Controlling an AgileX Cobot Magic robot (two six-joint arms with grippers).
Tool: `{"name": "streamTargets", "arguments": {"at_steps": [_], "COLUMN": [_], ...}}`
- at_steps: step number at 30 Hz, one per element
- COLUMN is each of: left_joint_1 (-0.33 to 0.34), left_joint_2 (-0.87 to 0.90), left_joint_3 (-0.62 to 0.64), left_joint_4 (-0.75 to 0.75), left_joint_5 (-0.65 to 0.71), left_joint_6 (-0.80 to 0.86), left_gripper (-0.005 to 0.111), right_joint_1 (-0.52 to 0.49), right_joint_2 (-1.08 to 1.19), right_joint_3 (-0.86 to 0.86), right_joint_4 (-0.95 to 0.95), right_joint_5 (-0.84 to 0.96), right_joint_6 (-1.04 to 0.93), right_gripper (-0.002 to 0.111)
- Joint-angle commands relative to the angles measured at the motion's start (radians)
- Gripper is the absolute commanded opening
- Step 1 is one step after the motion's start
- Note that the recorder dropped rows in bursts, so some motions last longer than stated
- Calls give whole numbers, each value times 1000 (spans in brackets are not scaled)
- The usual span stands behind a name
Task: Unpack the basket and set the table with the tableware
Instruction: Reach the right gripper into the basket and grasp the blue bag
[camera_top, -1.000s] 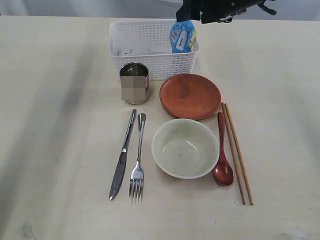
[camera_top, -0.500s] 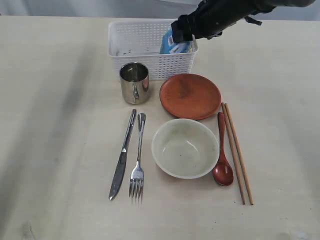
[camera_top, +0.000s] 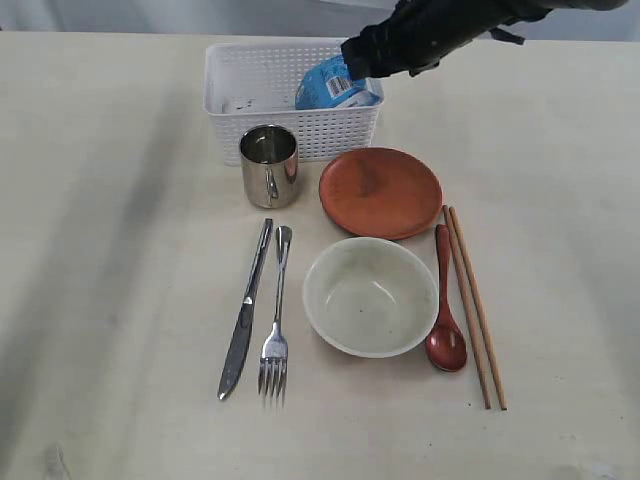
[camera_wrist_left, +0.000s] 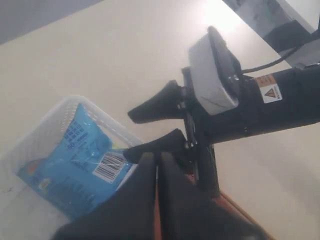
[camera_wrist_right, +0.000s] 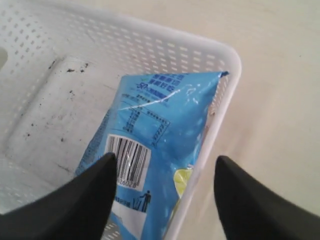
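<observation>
Spreads right gripper (camera_wrist_right: 165, 162) wide over blue snack bag (camera_wrist_right: 160, 130) lying tilted in basket (camera_top: 290, 125), behind mug (camera_top: 268, 165) and plate (camera_top: 380, 192) on tabletop (camera_top: 100, 250). Pinches left gripper (camera_wrist_left: 157, 160) tight together, gripping nothing.

I'm seeing wide free table (camera_top: 100, 250) along the left edge, and a narrower strip along the right edge beyond the chopsticks (camera_top: 474, 305). At the far edge the right gripper (camera_top: 358, 58) is hanging over the basket (camera_top: 250, 130), whose right-edge end the blue snack bag (camera_top: 335, 88) is filling. The mug (camera_top: 269, 166) and plate (camera_top: 380, 192) are crowding its near wall. Knife (camera_top: 246, 310), fork (camera_top: 276, 320), bowl (camera_top: 370, 296) and spoon (camera_top: 444, 300) are blocking the middle.
</observation>
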Motion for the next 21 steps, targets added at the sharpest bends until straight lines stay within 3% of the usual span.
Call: {"name": "streamTargets", "arguments": {"at_steps": [1, 9, 21], "left_joint_1": [4, 4, 4], "left_joint_2": [-10, -10, -10], "left_joint_3": [0, 0, 0], "left_joint_4": [-1, -1, -1], "left_joint_5": [3, 3, 3], "left_joint_6": [13, 15, 13], "left_gripper": [1, 1, 1], "right_joint_1": [23, 102, 111], "right_joint_2": [-47, 2, 96], "right_joint_3": [-1, -1, -1], "right_joint_4": [-18, -39, -45], "right_joint_5": [7, -55, -151], "right_joint_6": [-71, -176, -176], "right_gripper": [65, 65, 65]}}
